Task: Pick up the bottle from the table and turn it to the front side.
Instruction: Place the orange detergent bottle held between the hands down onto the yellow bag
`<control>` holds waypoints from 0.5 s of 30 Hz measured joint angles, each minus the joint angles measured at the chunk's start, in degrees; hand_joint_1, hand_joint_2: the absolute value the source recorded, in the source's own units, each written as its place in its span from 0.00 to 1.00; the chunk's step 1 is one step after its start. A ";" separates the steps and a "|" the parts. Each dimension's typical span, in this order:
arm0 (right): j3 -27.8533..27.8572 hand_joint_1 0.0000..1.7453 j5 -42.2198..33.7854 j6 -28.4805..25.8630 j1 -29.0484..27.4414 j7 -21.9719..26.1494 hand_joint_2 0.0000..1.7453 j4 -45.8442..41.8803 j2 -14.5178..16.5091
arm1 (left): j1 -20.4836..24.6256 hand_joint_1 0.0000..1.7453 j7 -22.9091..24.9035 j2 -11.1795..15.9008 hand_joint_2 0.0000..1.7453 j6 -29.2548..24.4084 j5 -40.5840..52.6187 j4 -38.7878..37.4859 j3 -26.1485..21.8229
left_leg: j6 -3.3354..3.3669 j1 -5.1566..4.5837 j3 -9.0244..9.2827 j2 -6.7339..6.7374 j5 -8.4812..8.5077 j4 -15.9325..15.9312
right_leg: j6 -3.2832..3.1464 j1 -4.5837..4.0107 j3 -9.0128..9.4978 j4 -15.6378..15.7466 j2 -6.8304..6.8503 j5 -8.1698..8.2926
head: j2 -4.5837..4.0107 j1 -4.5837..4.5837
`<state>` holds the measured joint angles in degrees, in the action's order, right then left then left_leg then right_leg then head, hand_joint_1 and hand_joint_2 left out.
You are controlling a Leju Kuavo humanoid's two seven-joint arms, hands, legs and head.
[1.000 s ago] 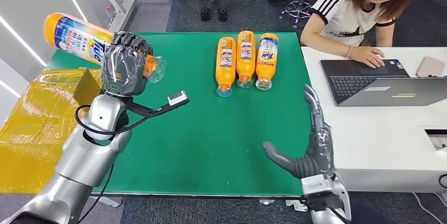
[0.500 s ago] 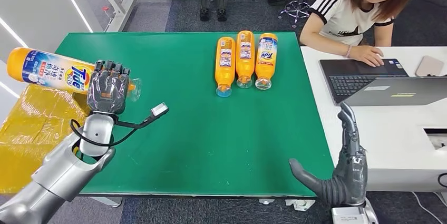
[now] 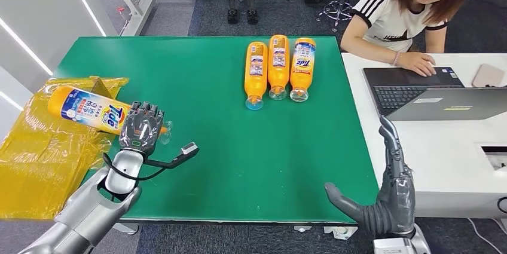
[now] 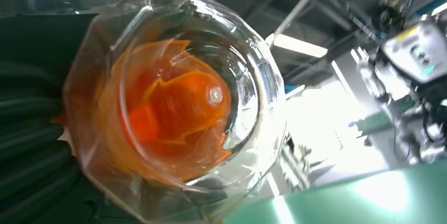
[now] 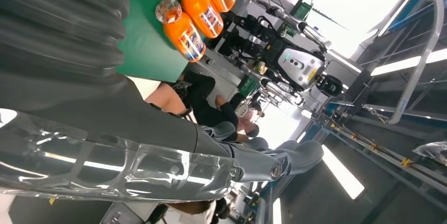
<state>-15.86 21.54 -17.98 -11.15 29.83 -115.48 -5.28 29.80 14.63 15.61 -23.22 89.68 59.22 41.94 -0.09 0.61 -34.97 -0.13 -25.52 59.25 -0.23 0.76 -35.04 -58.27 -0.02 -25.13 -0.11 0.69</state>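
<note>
My left hand (image 3: 140,131) grips an orange Tide bottle (image 3: 89,109) near its clear cap. The bottle lies nearly level, label up, over the left edge of the green table (image 3: 239,146) and the yellow plastic bag. The left wrist view looks straight at the bottle's clear cap (image 4: 174,103) with orange behind it. Three more orange bottles (image 3: 278,69) lie side by side at the far middle of the table; they also appear in the right wrist view as orange bottles (image 5: 195,8). My right hand (image 3: 382,194) hangs open off the table's near right corner, fingers spread.
A yellow plastic-wrapped box (image 3: 42,146) stands left of the table. A white desk (image 3: 430,146) with a laptop (image 3: 418,92) adjoins the right side, where a person (image 3: 412,9) sits typing. A cable and small connector (image 3: 188,149) trail from my left wrist.
My left hand has carried the bottle down and toward me, from high over the table's far left to low at its left edge. The right hand has drawn back off the table.
</note>
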 joint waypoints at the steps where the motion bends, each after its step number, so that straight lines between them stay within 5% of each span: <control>1: 0.03 0.00 0.08 0.13 -0.04 -0.20 1.00 -0.19 0.13 | 0.13 1.00 0.95 -0.62 1.00 -0.16 0.00 -2.02 -0.29 | 0.00 0.00 0.01 0.04 0.00 0.00 | -0.01 0.00 -0.01 0.00 -0.04 0.01 | 0.00 0.00; 7: 0.87 0.00 1.06 0.59 -1.18 -0.56 1.00 -1.28 1.25 | 1.61 1.00 8.33 -2.53 1.00 1.83 0.00 -11.06 -0.70 | 0.00 0.00 0.01 0.07 0.00 0.00 | -0.01 0.00 -0.02 -0.01 -0.05 0.02 | 0.00 0.00; 15: 0.95 0.00 2.06 2.81 -1.22 -0.27 1.00 -1.27 3.05 | 1.76 1.00 7.74 -4.13 1.00 1.51 0.04 -18.24 -3.80 | 0.00 0.00 -0.02 0.07 0.00 0.00 | 0.00 -0.01 -0.03 -0.01 -0.06 0.01 | 0.00 0.00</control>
<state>-14.91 23.61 -15.17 -12.37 29.57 -116.75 -2.23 31.55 22.37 11.48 -21.71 89.72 40.98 38.14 -0.09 0.61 -34.99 -0.06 -25.52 59.25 -0.23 0.75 -35.07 -58.28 -0.09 -25.12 -0.11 0.69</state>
